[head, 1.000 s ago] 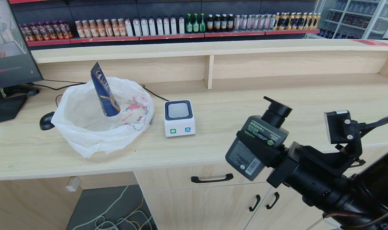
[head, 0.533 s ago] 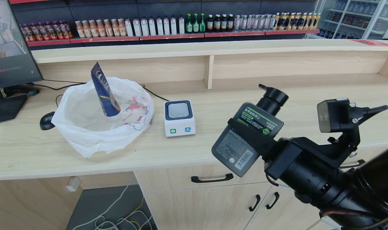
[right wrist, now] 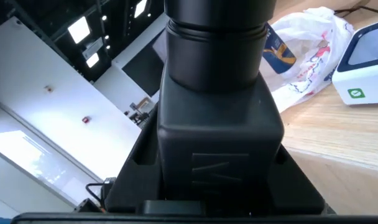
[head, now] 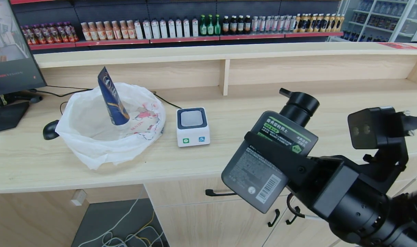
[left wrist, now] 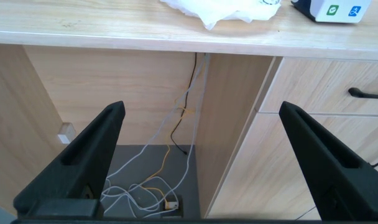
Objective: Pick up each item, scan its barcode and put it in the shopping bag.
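A dark grey pump bottle [head: 267,161] with a green label and a barcode on its back hangs tilted above the counter's front edge, to the right of the scanner. My right gripper [head: 265,154] is shut on it, one finger [head: 280,156] crossing its body. In the right wrist view the bottle [right wrist: 217,93] stands close between the fingers. The white scanner [head: 192,126] sits mid-counter. Left of it lies the open white shopping bag [head: 92,140] with a blue tube [head: 111,97] standing in it. My left gripper [left wrist: 201,130] is open, low in front of the cabinet.
A monitor [head: 9,51] and a black mouse [head: 50,129] occupy the counter's far left. A raised shelf with a divider [head: 225,77] runs along the back. Drawer handles [head: 227,192] and loose cables [head: 126,233] lie below the counter [head: 229,113].
My right arm has brought the bottle up and leftwards, closer to the head camera, with its barcode side turned more into view. Bag, tube and scanner have not moved.
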Motion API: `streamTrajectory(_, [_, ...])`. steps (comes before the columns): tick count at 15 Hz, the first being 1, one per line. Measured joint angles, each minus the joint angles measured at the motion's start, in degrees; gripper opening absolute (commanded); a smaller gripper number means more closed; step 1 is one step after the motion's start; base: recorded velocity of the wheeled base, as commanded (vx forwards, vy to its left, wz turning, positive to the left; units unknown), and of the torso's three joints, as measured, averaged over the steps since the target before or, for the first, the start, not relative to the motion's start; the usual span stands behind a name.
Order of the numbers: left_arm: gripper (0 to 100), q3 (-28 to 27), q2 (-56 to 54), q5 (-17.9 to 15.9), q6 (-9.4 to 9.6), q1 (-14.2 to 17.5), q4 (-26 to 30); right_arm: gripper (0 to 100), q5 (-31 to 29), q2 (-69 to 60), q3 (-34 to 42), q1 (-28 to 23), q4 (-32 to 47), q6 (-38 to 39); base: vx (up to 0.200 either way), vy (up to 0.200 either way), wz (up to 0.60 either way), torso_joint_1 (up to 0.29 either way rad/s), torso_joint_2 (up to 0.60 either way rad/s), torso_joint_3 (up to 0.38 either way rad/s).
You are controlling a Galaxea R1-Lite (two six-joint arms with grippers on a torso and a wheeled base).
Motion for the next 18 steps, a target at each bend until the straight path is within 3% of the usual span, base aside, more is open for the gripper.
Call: streamTrajectory(18, [100, 0.0, 0.0, 0.0, 0.0, 0.0, 0.0, 0, 0.1, -1.3, -0.2, 3.3, 0.0, -2.8, 0.0, 0.0, 0.0, 0.0, 0.0, 0.0])
